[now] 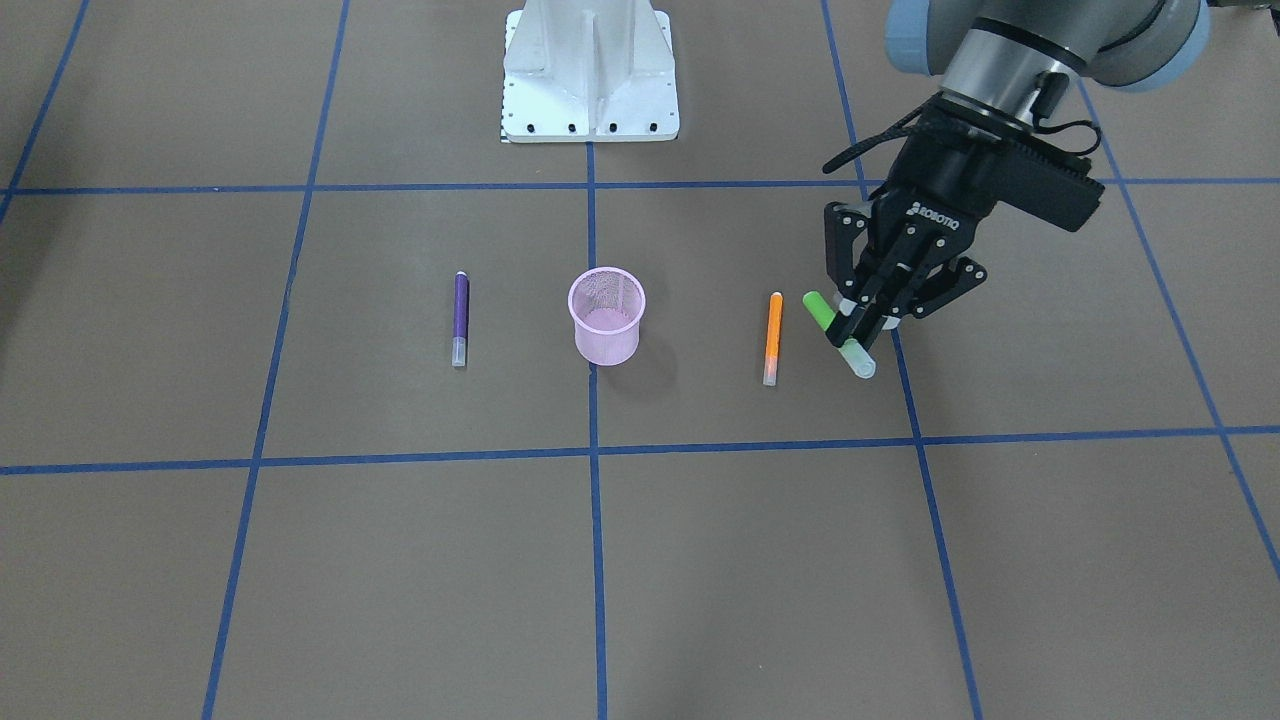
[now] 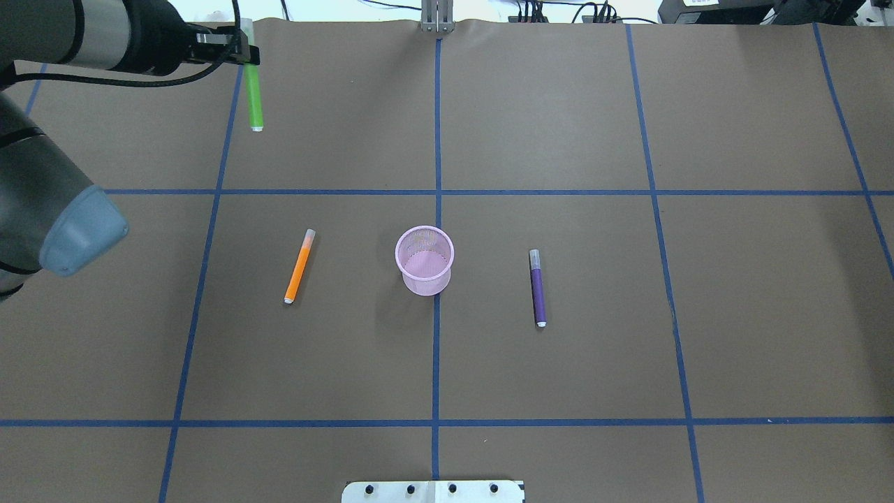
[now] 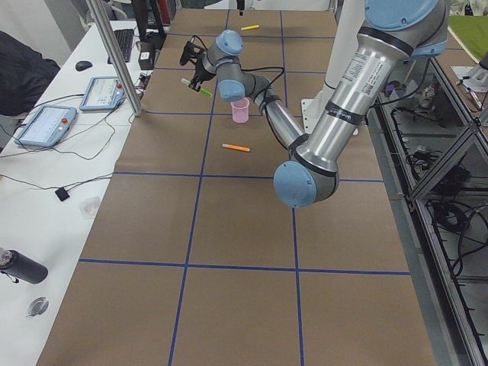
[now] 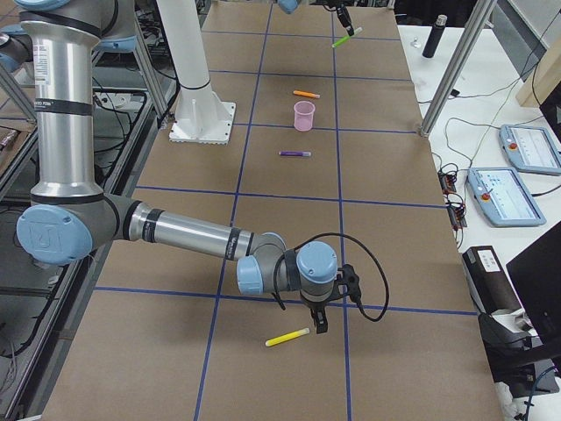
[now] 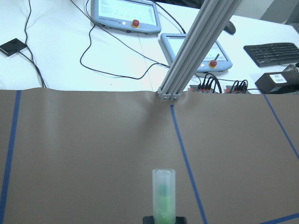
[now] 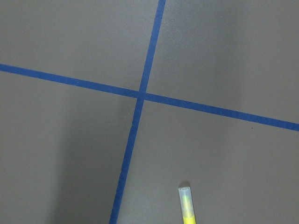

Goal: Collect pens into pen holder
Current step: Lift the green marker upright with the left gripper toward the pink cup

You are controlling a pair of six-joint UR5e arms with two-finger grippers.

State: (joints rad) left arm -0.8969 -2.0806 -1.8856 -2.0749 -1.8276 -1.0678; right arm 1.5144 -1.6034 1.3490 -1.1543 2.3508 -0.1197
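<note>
My left gripper (image 1: 852, 322) is clamped on the green pen (image 1: 820, 311), held crosswise aloft; the holder (image 1: 606, 318) stands to my right, nearer my base, mouth up.

pens=4: green (image 2: 254, 91), orange (image 2: 299, 267), purple (image 2: 538, 290), yellow (image 4: 287, 337) | pen holder (image 1: 606, 340)=1

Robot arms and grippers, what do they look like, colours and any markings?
Both arms are silver metal tubes with grey-blue caps at the joints. The left arm ends in a black left gripper with linkage fingers, white ROBOTIQ lettering and a black cable at the wrist. The right arm carries a black right gripper with a looping black cable.
</note>
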